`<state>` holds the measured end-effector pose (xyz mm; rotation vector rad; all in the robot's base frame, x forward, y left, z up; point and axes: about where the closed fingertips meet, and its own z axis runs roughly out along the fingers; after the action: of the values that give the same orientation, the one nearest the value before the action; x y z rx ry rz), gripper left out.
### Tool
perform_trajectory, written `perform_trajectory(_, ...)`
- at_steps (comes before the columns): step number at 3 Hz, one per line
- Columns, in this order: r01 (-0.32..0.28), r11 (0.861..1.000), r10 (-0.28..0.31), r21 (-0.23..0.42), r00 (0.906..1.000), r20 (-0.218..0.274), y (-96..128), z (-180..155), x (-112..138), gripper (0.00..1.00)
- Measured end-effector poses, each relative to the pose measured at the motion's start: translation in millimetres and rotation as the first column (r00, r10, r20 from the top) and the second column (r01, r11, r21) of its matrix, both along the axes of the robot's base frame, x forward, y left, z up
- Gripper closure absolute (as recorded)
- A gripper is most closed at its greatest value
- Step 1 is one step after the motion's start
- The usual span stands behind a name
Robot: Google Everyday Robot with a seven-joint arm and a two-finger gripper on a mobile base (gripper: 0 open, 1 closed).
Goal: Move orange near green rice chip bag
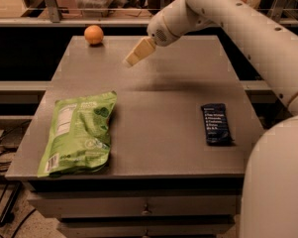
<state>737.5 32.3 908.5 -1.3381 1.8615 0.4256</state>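
The orange (94, 34) sits at the far left corner of the grey table (158, 108). The green rice chip bag (79, 131) lies flat at the near left of the table, label side up. My gripper (131, 59) hangs above the far middle of the table, pointing down and left. It is to the right of the orange and apart from it, holding nothing that I can see.
A dark-blue wrapped bar (216, 123) lies at the near right of the table. My white arm (247, 29) reaches in from the right, and my base (277, 182) fills the near right corner. Shelving and a rail stand behind the table.
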Motion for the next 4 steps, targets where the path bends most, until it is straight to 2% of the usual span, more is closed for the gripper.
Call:
perform_trajectory(1, -0.012, 0.995, 0.011, 0.095, 0.9998, 0.019, 20.4, -6.3, 32.2, 0.00)
perform_trajectory(2, -0.033, 0.985, 0.025, 0.168, 0.9984, 0.051, 44.3, -9.1, 58.5, 0.00)
perform_trajectory(3, -0.061, 0.974, 0.045, 0.220, 0.9963, 0.074, 70.7, -7.5, 77.0, 0.00)
perform_trajectory(4, -0.061, 0.974, 0.045, 0.220, 0.9963, 0.073, 70.9, -7.6, 77.0, 0.00)
